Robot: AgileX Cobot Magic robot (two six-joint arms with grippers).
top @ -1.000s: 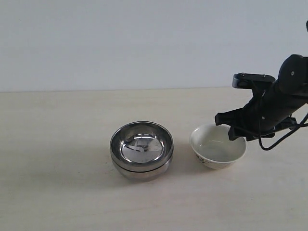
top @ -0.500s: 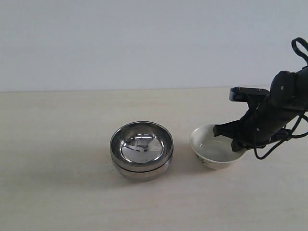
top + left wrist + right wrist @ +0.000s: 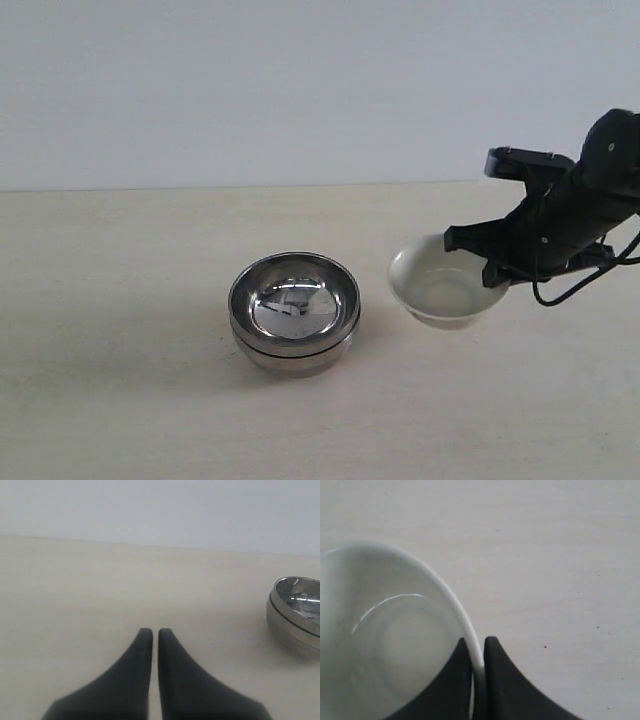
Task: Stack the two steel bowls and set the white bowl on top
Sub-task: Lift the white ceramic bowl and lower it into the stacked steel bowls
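The two steel bowls [image 3: 294,312] stand nested in one stack at the middle of the table; the stack [image 3: 297,614] also shows at the edge of the left wrist view. To their right, the white bowl [image 3: 446,287] hangs slightly tilted just above the table. My right gripper [image 3: 497,272] is shut on its right rim, one finger inside and one outside the white bowl [image 3: 390,645], as the right gripper [image 3: 478,645] shows in its wrist view. My left gripper [image 3: 151,633] is shut and empty over bare table, left of the stack.
The pale wooden table [image 3: 120,400] runs back to a plain white wall. The right arm's black cable [image 3: 575,285] dangles beside the white bowl.
The right gripper dipped onto the white bowl's rim, closed on it, and has lifted the bowl off the table. The steel stack has not moved.
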